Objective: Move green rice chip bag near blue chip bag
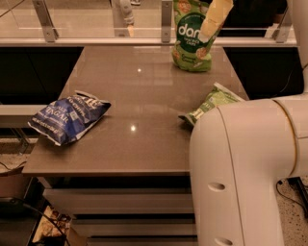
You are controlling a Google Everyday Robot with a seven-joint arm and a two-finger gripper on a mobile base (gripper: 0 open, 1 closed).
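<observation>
The green rice chip bag (190, 41) stands upright at the back, right of centre, of the brown table (139, 96), with its top cut off by the frame edge. My gripper (208, 32) is at the bag's upper right. One cream finger (215, 17) lies across the bag's front, and the gripper is open. The bag's bottom is at or just above the tabletop. The blue chip bag (67, 117) lies flat at the table's left edge, far from the green bag.
A flatter light green bag (211, 103) lies at the table's right edge, partly hidden behind my white arm (250, 168), which fills the lower right. A metal rail with posts (166, 19) and a pale object (126, 14) run along the back. Drawers sit below the table.
</observation>
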